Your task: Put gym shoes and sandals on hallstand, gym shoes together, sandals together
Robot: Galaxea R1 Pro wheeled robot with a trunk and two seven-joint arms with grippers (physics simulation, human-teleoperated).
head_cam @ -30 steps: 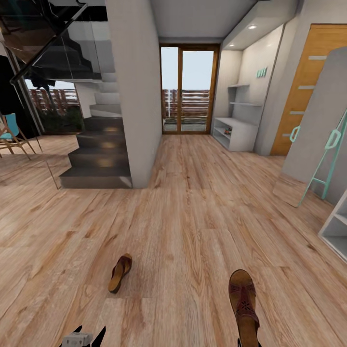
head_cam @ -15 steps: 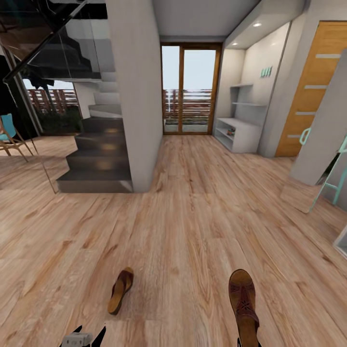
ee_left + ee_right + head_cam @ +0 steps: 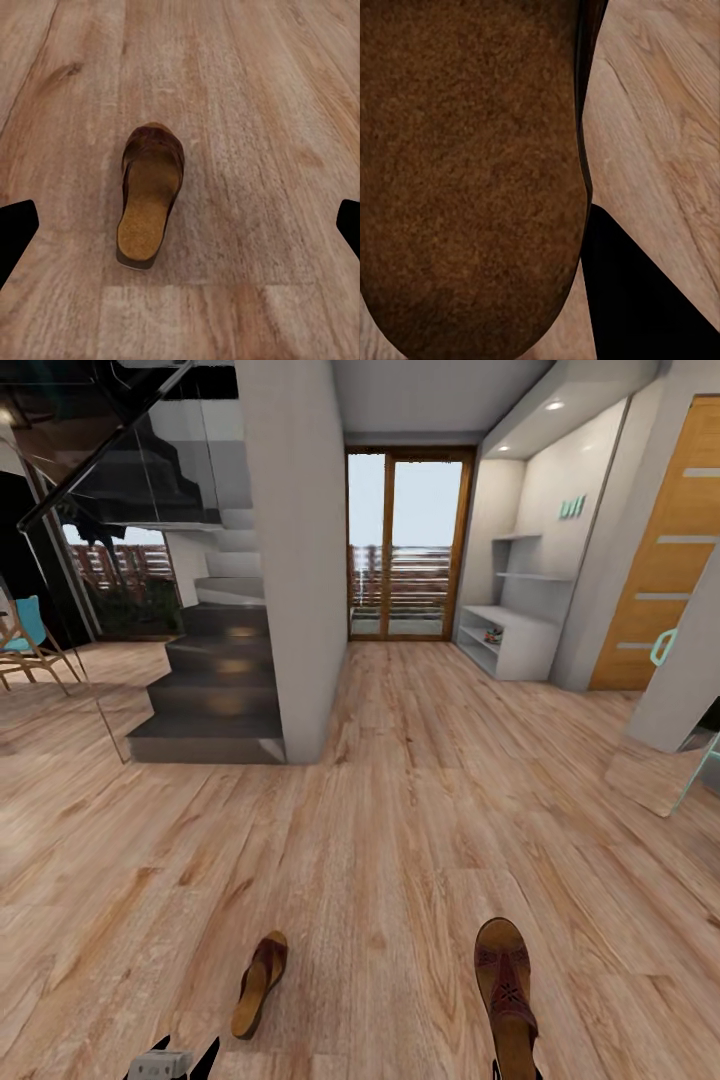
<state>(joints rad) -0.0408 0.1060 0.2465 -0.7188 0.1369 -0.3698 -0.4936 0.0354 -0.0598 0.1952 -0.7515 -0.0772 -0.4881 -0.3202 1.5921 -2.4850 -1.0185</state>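
Observation:
One brown sandal (image 3: 259, 985) lies flat on the corridor floor (image 3: 400, 830), just ahead of my left gripper (image 3: 175, 1062). The left wrist view has that sandal (image 3: 150, 196) lying between the wide-apart fingertips (image 3: 16, 229) of the open left gripper (image 3: 184, 229). My right gripper (image 3: 517, 1072) is shut on the other sandal (image 3: 505, 990), carried above the floor; its brown sole (image 3: 472, 172) sits right against one black finger (image 3: 637, 300). The pale grey hallstand (image 3: 525, 645) stands far ahead on the right, with a small colourful item on its lower tier, too small to tell.
A dark staircase (image 3: 215, 700) and a grey pillar (image 3: 290, 560) stand ahead on the left. Glass doors (image 3: 408, 550) close the corridor's far end. An orange door (image 3: 665, 560) and a leaning teal-framed mirror (image 3: 680, 690) line the right side.
The whole view has shifted as the robot moves along; the floor sandal now sits lower and nearer in the picture. The carried sandal keeps its place by my right gripper.

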